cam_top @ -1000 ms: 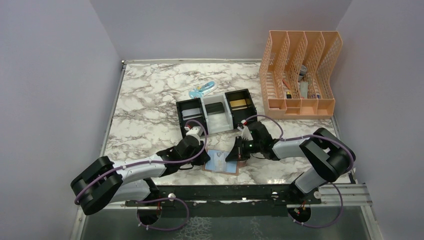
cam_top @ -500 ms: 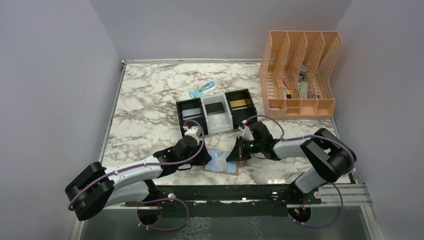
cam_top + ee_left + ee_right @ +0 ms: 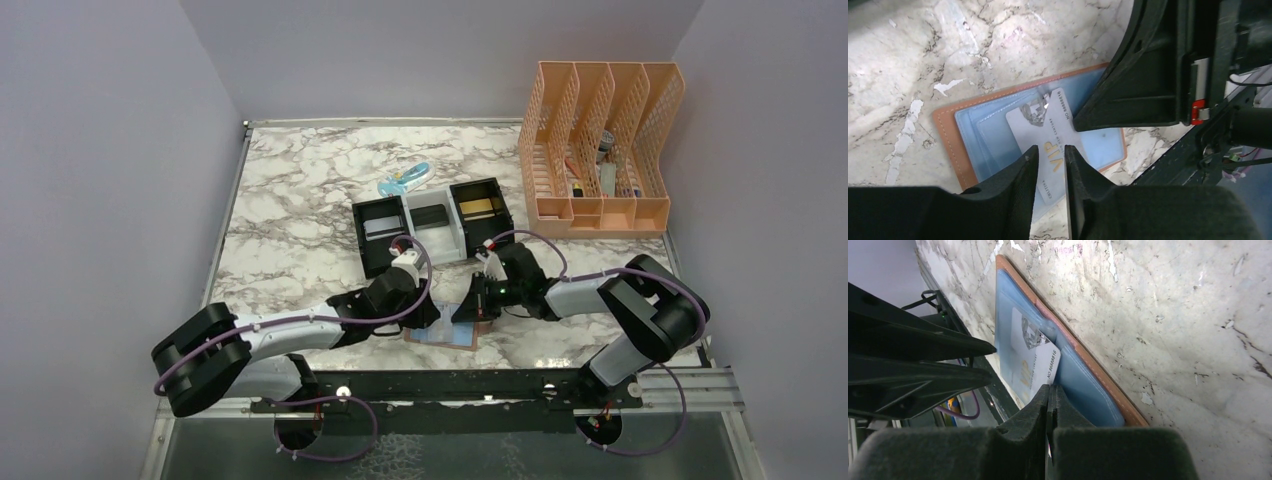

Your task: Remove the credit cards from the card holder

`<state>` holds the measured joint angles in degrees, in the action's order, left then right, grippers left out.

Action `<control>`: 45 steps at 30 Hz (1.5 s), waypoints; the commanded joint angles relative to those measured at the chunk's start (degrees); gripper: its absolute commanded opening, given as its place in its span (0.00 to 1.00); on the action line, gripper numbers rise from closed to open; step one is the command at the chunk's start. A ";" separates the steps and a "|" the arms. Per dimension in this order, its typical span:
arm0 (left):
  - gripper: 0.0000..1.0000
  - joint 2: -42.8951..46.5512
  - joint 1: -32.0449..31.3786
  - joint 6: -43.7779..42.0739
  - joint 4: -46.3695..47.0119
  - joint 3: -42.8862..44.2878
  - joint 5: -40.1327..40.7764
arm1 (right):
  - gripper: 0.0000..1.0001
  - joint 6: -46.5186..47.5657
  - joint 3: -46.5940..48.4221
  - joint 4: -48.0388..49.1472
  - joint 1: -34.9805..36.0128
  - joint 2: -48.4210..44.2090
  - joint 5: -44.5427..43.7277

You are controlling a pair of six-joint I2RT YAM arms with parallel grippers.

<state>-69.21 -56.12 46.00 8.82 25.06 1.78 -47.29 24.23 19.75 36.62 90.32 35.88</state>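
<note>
A silvery VIP card (image 3: 1040, 125) juts from the card holder (image 3: 973, 150), lengthwise into the left end effector's (image 3: 1051, 150) narrow gap. The closed right end effector (image 3: 1049, 390) touches the holder alongside.

Marble-pattern table (image 3: 300, 200), plain lilac walls (image 3: 450, 50) on three sides.
</note>
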 commanded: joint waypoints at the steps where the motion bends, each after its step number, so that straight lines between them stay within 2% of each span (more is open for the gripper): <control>1: 0.26 -2.36 -0.87 1.37 1.67 -0.48 0.65 | 0.01 0.54 -1.18 1.43 -0.40 0.64 -0.51; 8: 0.21 -3.39 -1.05 1.72 -0.77 -1.64 2.33 | 0.02 -0.21 -1.86 3.25 -0.45 0.44 0.50; 11: 0.16 -4.07 -1.23 2.11 -2.60 -1.68 4.11 | 0.03 -1.30 -2.56 5.70 -0.34 0.30 1.49; 22: 0.13 -5.44 -1.71 1.73 -3.75 -1.29 4.82 | 0.19 -6.75 -6.12 16.93 -0.24 1.67 3.87; 27: 0.13 -5.50 -1.74 1.81 -3.75 -1.41 4.90 | 0.22 -7.01 -4.61 13.17 0.75 2.81 -0.59; 40: 0.13 -5.28 -1.82 1.97 -3.86 -1.09 4.89 | 0.21 -8.92 -2.68 16.82 3.37 6.64 -1.56; 45: 0.13 -4.81 -1.89 1.99 -4.23 -1.11 5.02 | 0.22 -6.33 -1.81 7.65 3.35 2.34 -8.58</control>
<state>-73.56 -57.52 48.14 7.62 24.21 5.45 -55.86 21.30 34.26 39.20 95.26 36.05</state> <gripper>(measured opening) 0.128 0.209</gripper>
